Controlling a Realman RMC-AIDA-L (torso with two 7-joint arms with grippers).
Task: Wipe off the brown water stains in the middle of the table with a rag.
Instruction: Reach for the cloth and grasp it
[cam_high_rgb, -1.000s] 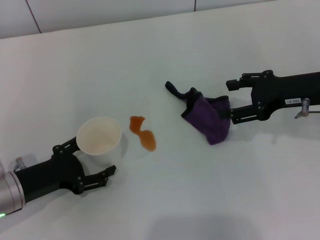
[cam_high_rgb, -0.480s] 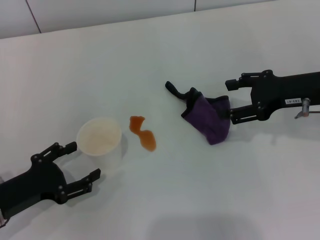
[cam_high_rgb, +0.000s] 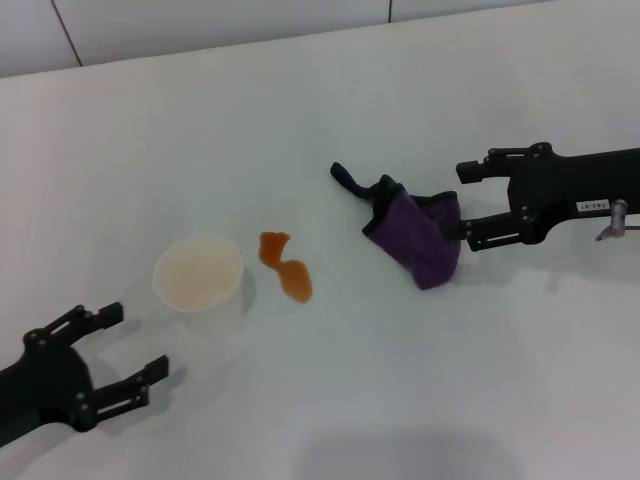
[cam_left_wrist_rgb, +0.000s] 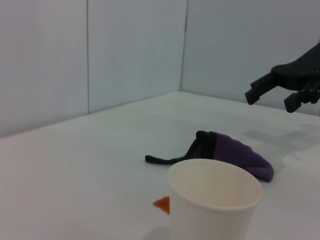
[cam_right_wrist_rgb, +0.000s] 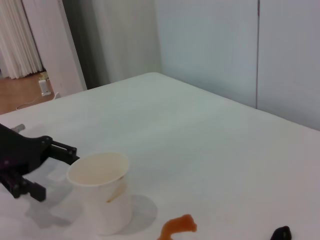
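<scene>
1. The brown water stains (cam_high_rgb: 286, 267) lie near the middle of the white table (cam_high_rgb: 330, 120), a two-lobed orange-brown puddle.
2. A white paper cup (cam_high_rgb: 199, 281) stands upright just beside the stains, on the side toward the table's left edge.
3. The purple rag (cam_high_rgb: 420, 240) lies crumpled toward the right edge, its black strap pointing at the far edge.
4. The right gripper (cam_high_rgb: 466, 201) hovers at the rag's right end, jaws wide, gripping nothing.
5. The left gripper (cam_high_rgb: 128, 352) sits near the front-left corner, jaws wide and empty, apart from the cup.
</scene>
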